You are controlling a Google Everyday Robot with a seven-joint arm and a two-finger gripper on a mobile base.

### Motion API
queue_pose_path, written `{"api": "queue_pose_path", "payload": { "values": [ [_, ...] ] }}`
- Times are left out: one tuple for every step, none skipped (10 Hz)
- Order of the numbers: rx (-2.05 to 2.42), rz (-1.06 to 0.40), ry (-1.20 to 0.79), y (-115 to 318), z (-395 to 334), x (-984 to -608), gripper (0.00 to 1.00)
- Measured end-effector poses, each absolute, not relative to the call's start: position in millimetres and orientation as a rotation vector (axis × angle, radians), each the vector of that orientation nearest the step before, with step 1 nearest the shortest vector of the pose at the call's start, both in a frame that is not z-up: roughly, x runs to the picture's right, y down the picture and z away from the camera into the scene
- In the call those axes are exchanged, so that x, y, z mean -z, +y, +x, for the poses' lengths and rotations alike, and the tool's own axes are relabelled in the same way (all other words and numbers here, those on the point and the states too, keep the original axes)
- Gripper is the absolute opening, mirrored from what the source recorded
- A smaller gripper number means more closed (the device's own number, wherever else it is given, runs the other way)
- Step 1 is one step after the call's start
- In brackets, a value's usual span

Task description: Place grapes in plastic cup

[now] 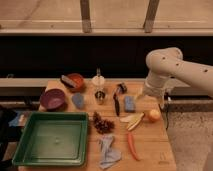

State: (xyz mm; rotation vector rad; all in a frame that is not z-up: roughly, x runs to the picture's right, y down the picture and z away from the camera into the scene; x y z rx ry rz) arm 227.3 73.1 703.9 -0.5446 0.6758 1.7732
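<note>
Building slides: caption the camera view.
Tool hovers at right edge of table; grapes lie apart from plastic cup.

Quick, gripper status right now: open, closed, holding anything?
Gripper: open, holding nothing, hanging above the right edge of the wooden table; the dark purple bunch of grapes lies on the table.

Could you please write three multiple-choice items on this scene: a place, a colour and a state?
1. The grapes lie: A on the table right of the green tray; B inside that tray; C on the floor.
2. The plastic cup is: A yellow; B white; C grey-blue.
3. The gripper is: A shut on the grapes; B open and empty at the table's right side; C inside the tray.
Answers: A, they rest on wood beside the tray; C, its matte grey-blue shows; B, it holds nothing.
</note>
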Motion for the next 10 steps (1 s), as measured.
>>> {"api": "queue_pose_path", "payload": {
  "values": [
    [-1.773,-0.545,0.676,73,227,-704,0.8],
    [-1.773,-0.545,0.676,73,227,-704,0.8],
    [-1.773,-0.546,0.677,74,227,-705,0.8],
    [-1.773,-0.546,0.677,74,227,-704,0.8],
    [-1.773,-0.546,0.677,74,227,-704,0.8],
    [-1.773,-0.546,0.677,74,227,-704,0.8],
    [-1.769,-0.551,0.676,74,226,-705,0.8],
    [-1.746,-0.578,0.674,78,223,-706,0.8],
    [-1.705,-0.613,0.67,85,213,-709,0.8],
    [-1.634,-0.671,0.659,98,190,-714,0.8]
  ]
}}
